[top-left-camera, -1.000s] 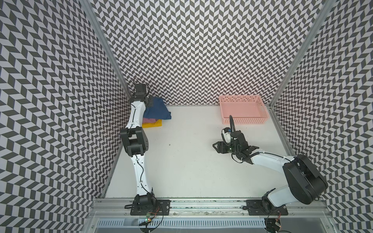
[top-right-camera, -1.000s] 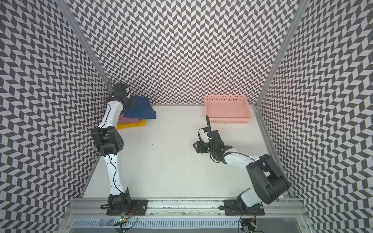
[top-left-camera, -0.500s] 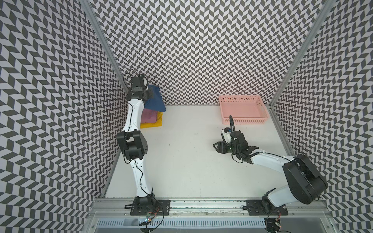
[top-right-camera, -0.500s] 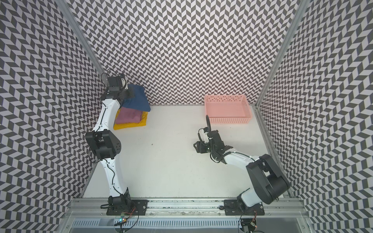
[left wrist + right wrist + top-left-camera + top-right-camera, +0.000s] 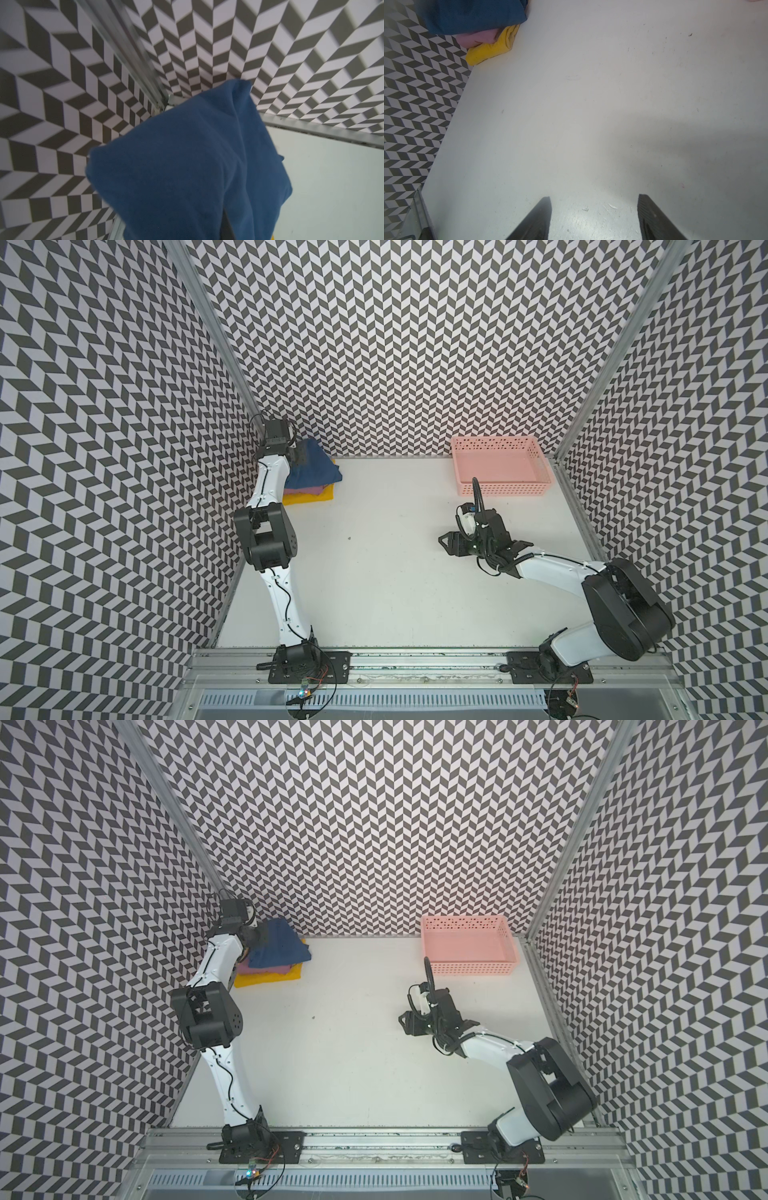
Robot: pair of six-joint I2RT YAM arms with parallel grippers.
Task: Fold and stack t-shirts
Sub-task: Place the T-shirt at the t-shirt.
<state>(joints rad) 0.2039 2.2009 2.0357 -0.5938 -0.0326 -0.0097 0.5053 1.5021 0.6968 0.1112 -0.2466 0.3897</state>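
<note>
Navy t-shirt [image 5: 318,472] is sitting on the mauve-pink t-shirt [image 5: 475,39] and yellow t-shirt [image 5: 490,49] in the far left corner, its far-left edge being held up by the left gripper [image 5: 298,455], fingers clamped on cloth, likely to square the stack, while the right gripper [image 5: 594,196] is hovering right of centre, fingers apart, empty.

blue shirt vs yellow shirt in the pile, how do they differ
The blue shirt lies on top of the pile; the yellow shirt is at the bottom, on the table. The blue shirt is pinched by the left pincer with one side raised; the yellow shirt lies flat, untouched. Both are folded cloth, with a pink shirt between them.
</note>
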